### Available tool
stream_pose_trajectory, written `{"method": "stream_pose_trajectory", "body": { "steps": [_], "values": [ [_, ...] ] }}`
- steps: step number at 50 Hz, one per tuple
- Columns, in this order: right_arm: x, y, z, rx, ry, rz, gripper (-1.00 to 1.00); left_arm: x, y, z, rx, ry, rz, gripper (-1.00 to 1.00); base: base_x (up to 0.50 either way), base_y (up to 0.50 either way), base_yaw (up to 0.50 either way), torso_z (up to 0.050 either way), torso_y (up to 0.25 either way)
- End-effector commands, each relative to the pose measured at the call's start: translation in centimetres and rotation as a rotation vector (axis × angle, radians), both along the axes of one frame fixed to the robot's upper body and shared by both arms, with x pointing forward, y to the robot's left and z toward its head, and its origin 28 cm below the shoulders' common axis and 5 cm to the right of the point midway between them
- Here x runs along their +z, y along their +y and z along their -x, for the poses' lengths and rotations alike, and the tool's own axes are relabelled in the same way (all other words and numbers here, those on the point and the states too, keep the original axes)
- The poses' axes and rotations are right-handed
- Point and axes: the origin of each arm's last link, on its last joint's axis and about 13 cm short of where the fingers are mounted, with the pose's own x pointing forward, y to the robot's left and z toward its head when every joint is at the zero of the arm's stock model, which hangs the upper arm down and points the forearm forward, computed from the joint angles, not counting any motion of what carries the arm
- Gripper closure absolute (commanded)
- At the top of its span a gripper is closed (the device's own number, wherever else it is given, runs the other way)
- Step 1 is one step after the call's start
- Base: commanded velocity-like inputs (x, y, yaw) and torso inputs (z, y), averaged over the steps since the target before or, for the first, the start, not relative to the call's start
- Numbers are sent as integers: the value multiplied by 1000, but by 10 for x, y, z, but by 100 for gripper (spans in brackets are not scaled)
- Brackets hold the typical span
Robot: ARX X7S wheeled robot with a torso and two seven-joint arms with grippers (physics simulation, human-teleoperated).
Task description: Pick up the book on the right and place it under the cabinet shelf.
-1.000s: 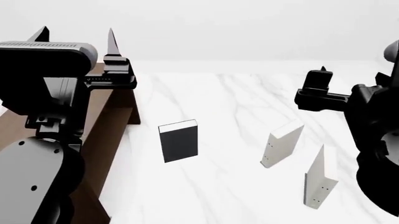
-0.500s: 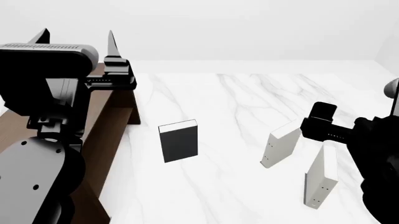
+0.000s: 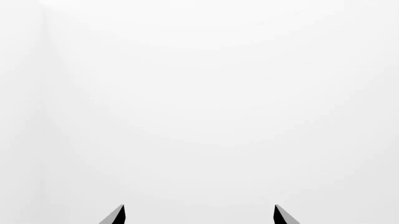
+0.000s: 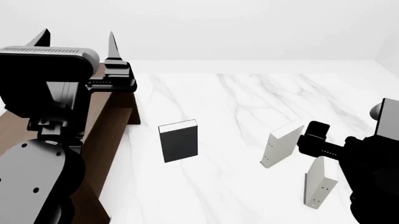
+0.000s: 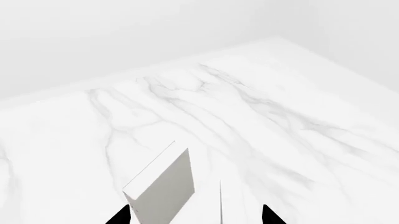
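Approach step in hand. The right gripper (image 4: 309, 140) hung just above the slim pale grey-white hardcover book (image 4: 321, 183), the rightmost of three standing upright on the white marble tabletop (image 4: 237, 98). In the right wrist view its dark fingertips (image 5: 121, 215) stood wide apart, straddling the book's thin top edge (image 5: 221, 200); nothing held.

A second pale book (image 4: 281, 143) stood just beside, near enough to be caught by mistake. A black-covered book (image 4: 179, 141) stood well apart toward the large dark brown wooden cabinet (image 4: 109, 126) at the table's left.

Left gripper (image 4: 78, 44) raised, prongs spread, empty, facing blank wall.

Next move, as I judged it: descend squarely over the top edge, then close without nudging the neighbour.
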Motion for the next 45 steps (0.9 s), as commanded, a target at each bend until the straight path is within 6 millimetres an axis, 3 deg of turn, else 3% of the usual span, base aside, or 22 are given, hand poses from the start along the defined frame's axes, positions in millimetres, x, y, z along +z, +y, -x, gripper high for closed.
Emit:
{"method": "stream_pose_trajectory", "body": {
  "steps": [1,45],
  "values": [
    [-11,-3,-2,-16,20,-4,-100,1,0,1,-1,-8,-5,-100,0,0,0,0,0],
    [-41,-12,-12,-66,80,-10,-100,0,3,0,-3,-14,-5,-100,0,0,0,0,0]
  ]
}}
